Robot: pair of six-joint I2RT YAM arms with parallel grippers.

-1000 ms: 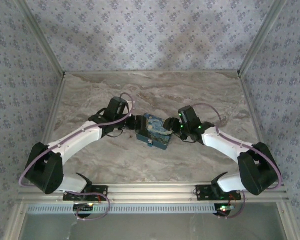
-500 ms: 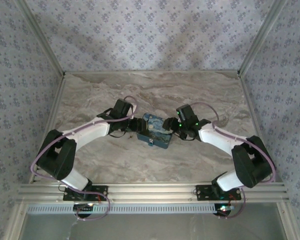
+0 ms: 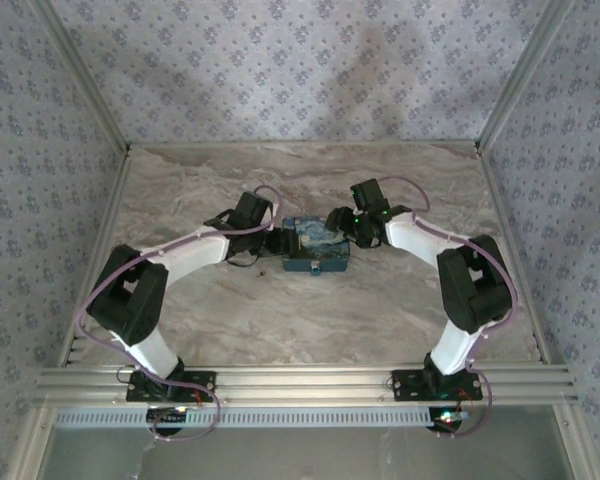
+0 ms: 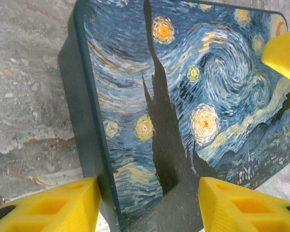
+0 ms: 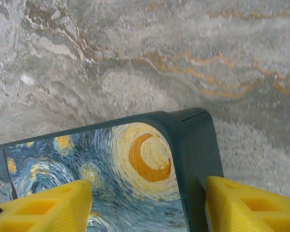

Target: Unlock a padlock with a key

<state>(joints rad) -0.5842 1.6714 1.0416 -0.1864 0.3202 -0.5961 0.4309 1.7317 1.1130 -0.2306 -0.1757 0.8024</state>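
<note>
Rotation of the box (image 3: 315, 242) from skewed to square on the table (image 3: 410, 310), left gripper (image 3: 277, 243) and right gripper (image 3: 340, 222) bracketing its ends (clamped or loose, we cannot tell), presents its near-wall fitting (image 3: 315, 268), possibly the padlock, for unlocking.
</note>
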